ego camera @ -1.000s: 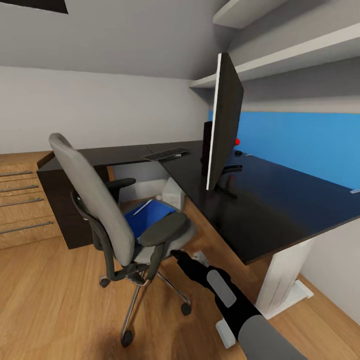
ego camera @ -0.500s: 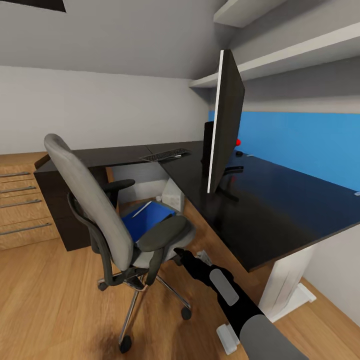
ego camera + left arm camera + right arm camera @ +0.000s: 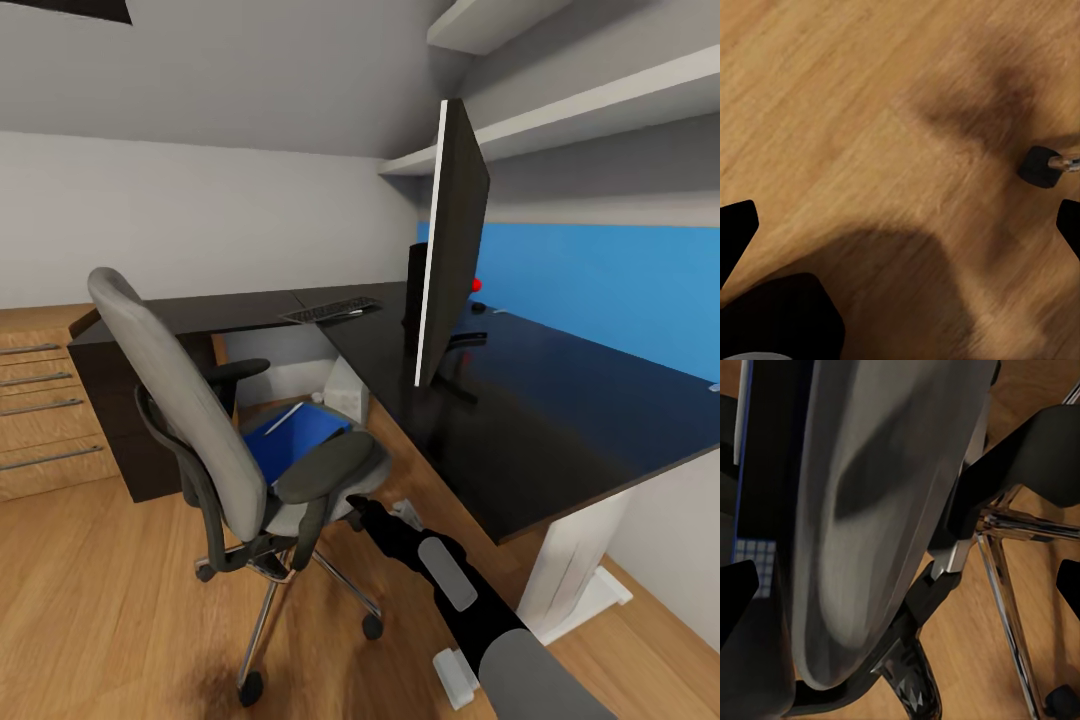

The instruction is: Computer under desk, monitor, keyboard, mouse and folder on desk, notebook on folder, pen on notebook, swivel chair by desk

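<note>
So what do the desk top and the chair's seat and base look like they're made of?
The desk top looks like glossy black laminate or glass: it mirrors the blue panel. The swivel chair seems grey fabric, matte and soft-looking, on a shiny chrome-like metal base.

A wooden drawer unit [image 3: 40,410] with metal handles stands at nine o'clock; white wall shelves [image 3: 560,110] at one o'clock.

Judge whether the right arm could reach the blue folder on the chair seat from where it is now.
Probably not directly: the right gripper sits low beside the swivel chair, below its near armrest, which stands between it and the folder. It would likely need to come over that armrest.
</note>
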### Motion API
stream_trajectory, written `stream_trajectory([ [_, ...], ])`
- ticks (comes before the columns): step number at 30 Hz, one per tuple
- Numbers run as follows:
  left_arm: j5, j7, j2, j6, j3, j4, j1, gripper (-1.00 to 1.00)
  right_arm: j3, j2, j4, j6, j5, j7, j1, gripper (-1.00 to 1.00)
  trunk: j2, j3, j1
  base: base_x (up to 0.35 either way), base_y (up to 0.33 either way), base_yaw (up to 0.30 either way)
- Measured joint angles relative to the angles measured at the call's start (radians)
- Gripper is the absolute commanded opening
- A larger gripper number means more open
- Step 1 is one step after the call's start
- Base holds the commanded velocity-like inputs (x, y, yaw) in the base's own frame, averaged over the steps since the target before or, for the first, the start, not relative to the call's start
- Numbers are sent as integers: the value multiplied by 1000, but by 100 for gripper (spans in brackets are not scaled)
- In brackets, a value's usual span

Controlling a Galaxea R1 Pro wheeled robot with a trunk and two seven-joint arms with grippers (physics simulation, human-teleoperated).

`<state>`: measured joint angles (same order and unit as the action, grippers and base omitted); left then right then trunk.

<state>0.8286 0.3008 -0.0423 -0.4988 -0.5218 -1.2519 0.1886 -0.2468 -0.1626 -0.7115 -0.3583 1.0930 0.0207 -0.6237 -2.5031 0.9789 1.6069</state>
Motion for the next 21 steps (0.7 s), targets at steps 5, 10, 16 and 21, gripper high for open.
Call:
stream_trajectory([
  [5,1,0,0,0,0,1,0,100,-5,0,-2,-3,0,-1,0,100,0,0,0,0,0,0],
  [10,1,0,0,0,0,1,0,100,-8,0,-3,-8,0,-2,0,100,0,0,0,0,0,10],
  [16,1,0,0,0,0,1,0,100,-10,-1,-3,-11,0,-4,0,100,0,-2,0,0,0,118],
  [21,1,0,0,1,0,1,0,100,-10,-1,-4,-12,0,-5,0,100,0,-5,0,0,0,186],
])
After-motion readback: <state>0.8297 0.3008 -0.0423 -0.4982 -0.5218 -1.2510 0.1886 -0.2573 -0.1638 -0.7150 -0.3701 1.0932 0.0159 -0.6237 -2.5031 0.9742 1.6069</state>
